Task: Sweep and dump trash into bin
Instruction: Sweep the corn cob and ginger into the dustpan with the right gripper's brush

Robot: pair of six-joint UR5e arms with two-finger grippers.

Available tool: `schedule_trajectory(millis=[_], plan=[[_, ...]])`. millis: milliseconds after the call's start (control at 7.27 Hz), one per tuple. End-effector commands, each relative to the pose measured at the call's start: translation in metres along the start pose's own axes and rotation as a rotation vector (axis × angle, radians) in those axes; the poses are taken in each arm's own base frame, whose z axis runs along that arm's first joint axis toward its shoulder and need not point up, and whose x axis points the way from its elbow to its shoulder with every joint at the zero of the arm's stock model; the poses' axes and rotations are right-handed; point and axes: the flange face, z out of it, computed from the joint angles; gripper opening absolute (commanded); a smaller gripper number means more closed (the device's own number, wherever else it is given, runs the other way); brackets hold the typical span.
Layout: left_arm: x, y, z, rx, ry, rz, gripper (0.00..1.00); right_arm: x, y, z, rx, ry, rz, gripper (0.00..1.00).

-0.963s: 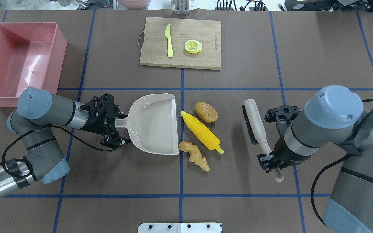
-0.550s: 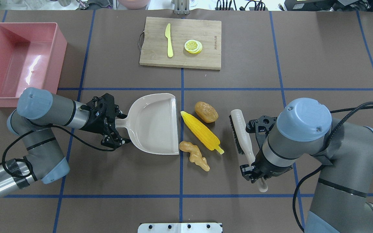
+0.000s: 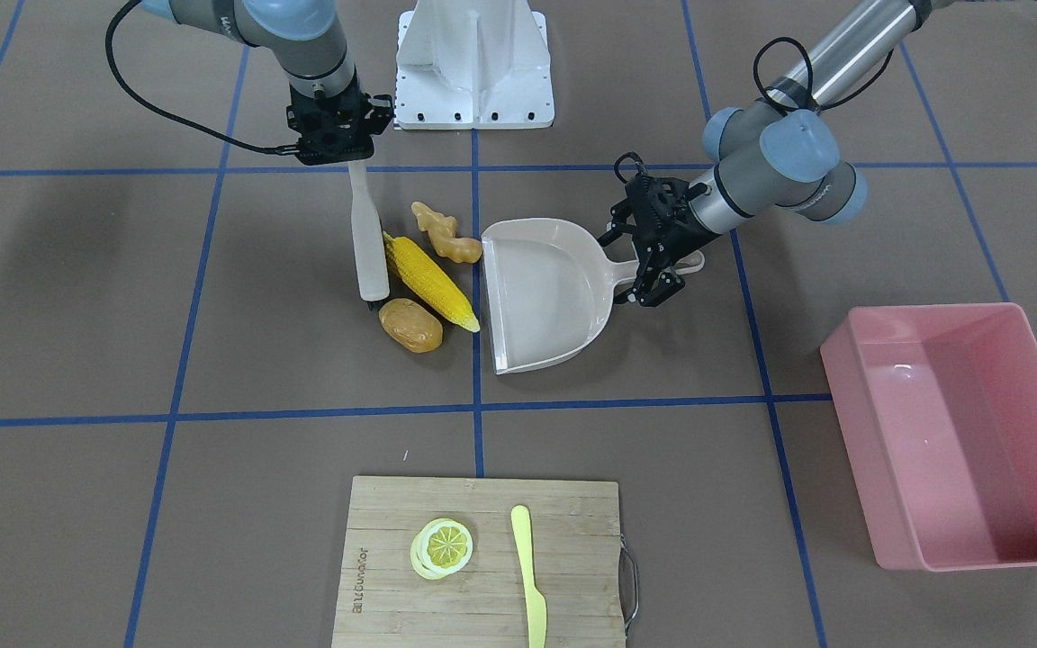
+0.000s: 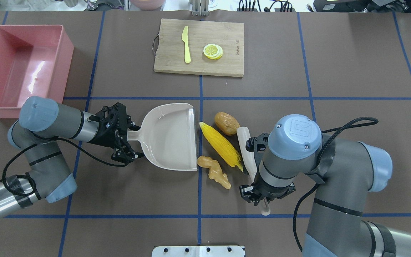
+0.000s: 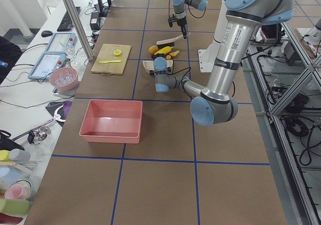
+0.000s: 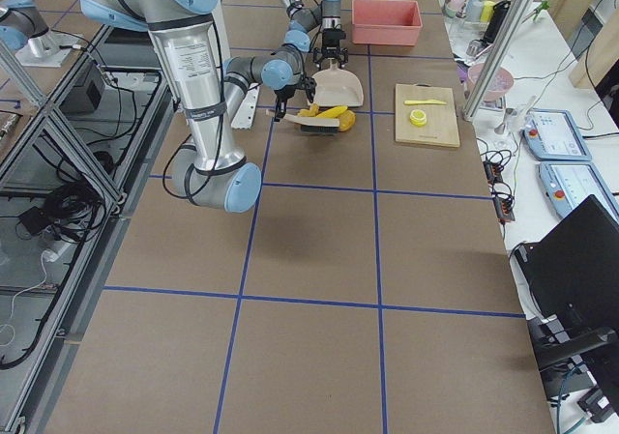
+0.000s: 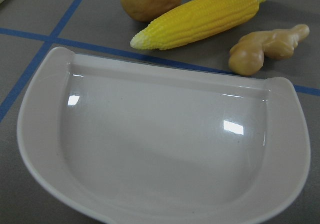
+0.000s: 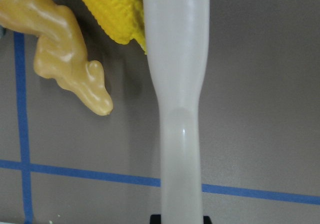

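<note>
The yellow corn cob [image 4: 221,144], brown potato [image 4: 227,123] and tan ginger root [image 4: 214,172] lie on the table just right of the beige dustpan [image 4: 171,135], at its open edge. My left gripper [image 4: 131,139] is open around the dustpan's handle. My right gripper [image 4: 263,193] is shut on the handle of a white brush [image 4: 245,148], which lies against the corn's right side and near the potato. The pink bin [image 4: 20,67] stands empty at the far left. In the left wrist view the dustpan [image 7: 160,149] faces the corn [image 7: 200,17].
A wooden cutting board [image 4: 227,35] at the back middle holds a yellow plastic knife [image 4: 186,44] and lemon slices [image 4: 213,51]. The white robot base plate [image 4: 198,251] sits at the near edge. Blue tape lines cross the brown table.
My right arm has moved left with the brush, from well right of the food to right against the corn. The left arm and dustpan have not moved.
</note>
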Motion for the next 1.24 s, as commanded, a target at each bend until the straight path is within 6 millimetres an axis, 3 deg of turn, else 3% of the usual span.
schedule_trajectory(millis=[0,275,1100], plan=[[-0.001,0.000,0.000,0.001,-0.009,0.001,0.97,-0.018,0.000,0.000,-0.001,-0.015,0.016,0.00],[-0.002,0.001,0.000,-0.001,-0.020,-0.001,0.97,-0.051,-0.012,0.000,0.002,-0.027,0.024,0.00],[-0.002,0.000,0.000,0.001,-0.021,0.002,0.97,-0.108,-0.023,-0.008,0.003,-0.055,0.063,0.00]])
